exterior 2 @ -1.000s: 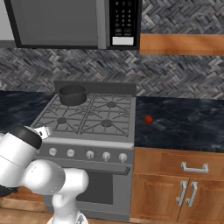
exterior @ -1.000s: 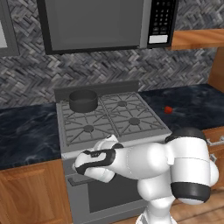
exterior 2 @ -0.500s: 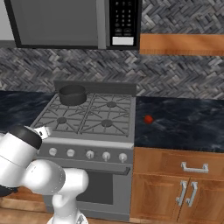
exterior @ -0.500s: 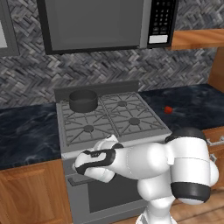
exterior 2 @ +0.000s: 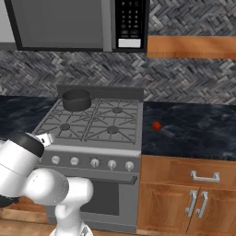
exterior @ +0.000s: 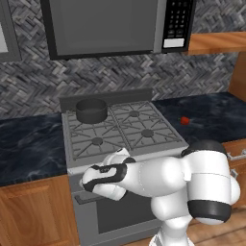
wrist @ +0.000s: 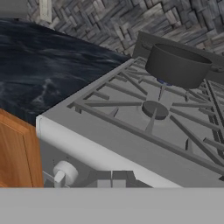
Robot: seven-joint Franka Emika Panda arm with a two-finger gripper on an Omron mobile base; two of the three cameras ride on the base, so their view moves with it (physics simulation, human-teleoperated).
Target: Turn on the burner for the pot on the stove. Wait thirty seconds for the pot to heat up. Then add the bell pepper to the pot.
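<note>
Waiting seems to be the step now: under the pot (wrist: 178, 65) a small blue glow shows, so I judge the burner is lit and the pot is heating. The stove (exterior: 125, 149) serves here as the landmark. The pot stands on its back left burner, a short round vessel of dark grey metal with straight sides. The gripper (wrist: 111, 178) hangs low before the front left corner of the stove, its two dark tips pressed together and holding nothing. It is close to the leftmost knob (wrist: 64, 173), a pale round disc, probably because this knob controls the pot's burner. The front left burner (wrist: 155, 109) is a flat grey cap ringed by dark grate prongs, and it looks unlit. The pepper (exterior 2: 156, 125), a tiny smooth red lump, lies on the dark marbled counter (exterior 2: 193, 129) just right of the stove, well apart from the pot. It is not yet picked up.
</note>
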